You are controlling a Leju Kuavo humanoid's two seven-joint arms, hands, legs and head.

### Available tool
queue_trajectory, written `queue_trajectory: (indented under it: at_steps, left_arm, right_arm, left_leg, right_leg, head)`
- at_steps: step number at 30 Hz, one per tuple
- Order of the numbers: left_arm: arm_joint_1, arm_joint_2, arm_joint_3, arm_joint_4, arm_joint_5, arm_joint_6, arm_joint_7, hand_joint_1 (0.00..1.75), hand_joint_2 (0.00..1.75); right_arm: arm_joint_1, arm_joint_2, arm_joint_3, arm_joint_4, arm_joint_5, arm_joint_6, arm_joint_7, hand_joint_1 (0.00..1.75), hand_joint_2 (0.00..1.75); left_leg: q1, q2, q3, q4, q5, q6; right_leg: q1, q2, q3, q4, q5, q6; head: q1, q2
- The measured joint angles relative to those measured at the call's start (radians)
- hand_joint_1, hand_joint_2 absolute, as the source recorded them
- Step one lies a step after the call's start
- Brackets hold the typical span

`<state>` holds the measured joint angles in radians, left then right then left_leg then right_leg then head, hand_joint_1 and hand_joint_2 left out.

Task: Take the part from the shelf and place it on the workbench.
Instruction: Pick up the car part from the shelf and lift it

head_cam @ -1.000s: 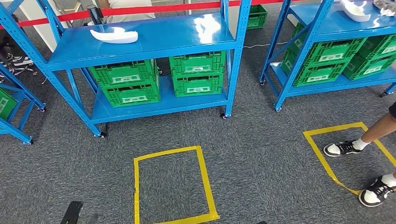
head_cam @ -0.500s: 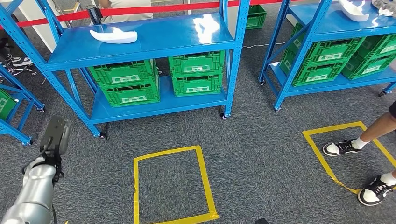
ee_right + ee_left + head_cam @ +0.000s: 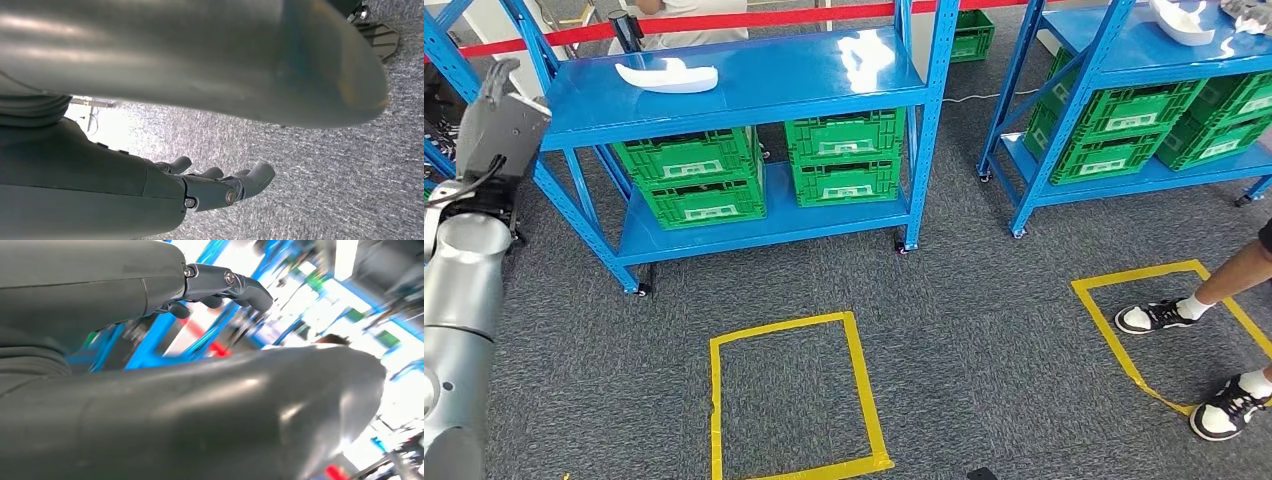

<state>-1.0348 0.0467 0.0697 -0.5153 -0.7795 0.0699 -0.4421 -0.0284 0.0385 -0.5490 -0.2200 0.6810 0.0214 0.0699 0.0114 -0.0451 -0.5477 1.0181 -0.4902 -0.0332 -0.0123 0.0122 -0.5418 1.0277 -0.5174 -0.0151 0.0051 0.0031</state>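
Head view: left hand (image 3: 499,120) raised, fingers apart, holding nothing; right hand (image 3: 220,187) likewise.

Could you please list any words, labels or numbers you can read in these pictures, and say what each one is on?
None can be read.
White labels on the green crates under the near shelf: too small to read.
Labels on the crates of the right-hand shelf: also too small.
Left wrist view: background too blurred for any text.

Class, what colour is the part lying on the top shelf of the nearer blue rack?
White; the part shows best in the head view.
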Motion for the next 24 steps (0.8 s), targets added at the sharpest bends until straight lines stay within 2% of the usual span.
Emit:
queue_trajectory:
  at_steps: [2, 6, 8, 12, 18, 21, 24]
  left_arm:
    - [-0.023, 0.006, -0.045, -0.001, -0.004, 0.020, -0.001, 0.00, 0.00]
    - [-0.032, 0.008, -0.063, -0.001, -0.007, 0.027, -0.001, 0.00, 0.00]
    - [-0.047, 0.013, -0.102, -0.001, -0.013, 0.039, -0.001, 0.00, 0.00]
    - [-0.129, 0.042, -0.342, 0.029, -0.086, 0.086, 0.026, 0.00, 0.00]
    - [-0.175, 0.072, -0.489, 0.070, -0.131, 0.090, 0.074, 0.00, 0.00]
    - [-0.179, 0.081, -0.518, 0.078, -0.132, 0.096, 0.077, 0.00, 0.00]
    - [-0.179, 0.084, -0.534, 0.080, -0.129, 0.103, 0.077, 0.00, 0.00]
  right_arm:
    - [-0.002, 0.000, -0.007, 0.002, 0.009, -0.005, -0.003, 0.00, 1.75]
    - [-0.003, 0.000, -0.010, 0.003, 0.011, -0.008, -0.004, 0.00, 1.75]
    - [-0.005, 0.000, -0.016, 0.004, 0.017, -0.013, -0.007, 0.00, 1.75]
    - [-0.009, 0.000, -0.043, 0.009, 0.053, -0.037, -0.012, 0.00, 1.75]
    - [-0.012, 0.000, -0.053, 0.014, 0.083, -0.049, -0.018, 0.00, 1.75]
    - [-0.012, 0.001, -0.059, 0.015, 0.087, -0.048, -0.023, 0.00, 1.75]
    - [-0.013, 0.002, -0.063, 0.017, 0.091, -0.047, -0.025, 0.00, 1.75]
  left_leg:
    - [0.000, 0.000, 0.000, 0.000, 0.000, 0.000]
    - [0.000, 0.000, 0.000, 0.000, 0.000, 0.000]
    - [0.000, 0.000, 0.000, 0.000, 0.000, 0.000]
    - [0.000, 0.000, 0.000, 0.001, 0.000, 0.000]
    - [-0.002, 0.000, -0.005, 0.006, -0.001, 0.002]
    - [-0.005, 0.000, -0.009, 0.008, -0.002, 0.010]
    - [-0.003, 0.002, -0.005, -0.009, 0.005, 0.027]
  right_leg:
    - [0.000, 0.000, 0.000, 0.000, 0.000, 0.000]
    - [0.000, 0.000, 0.000, 0.000, 0.000, 0.000]
    - [0.000, 0.000, 0.000, 0.000, 0.000, 0.000]
    - [0.000, 0.000, 0.000, 0.000, 0.000, 0.000]
    - [-0.004, 0.000, -0.003, 0.000, 0.003, 0.004]
    - [-0.006, 0.000, -0.003, -0.003, 0.006, 0.010]
    - [-0.007, -0.001, -0.004, 0.008, 0.022, 0.021]
  head:
    - [0.000, 0.000]
    - [0.000, 0.000]
    - [0.000, 0.000]
    - [0.000, 0.000]
    - [0.000, 0.000]
    - [0.000, 0.000]
    - [0.000, 0.000]
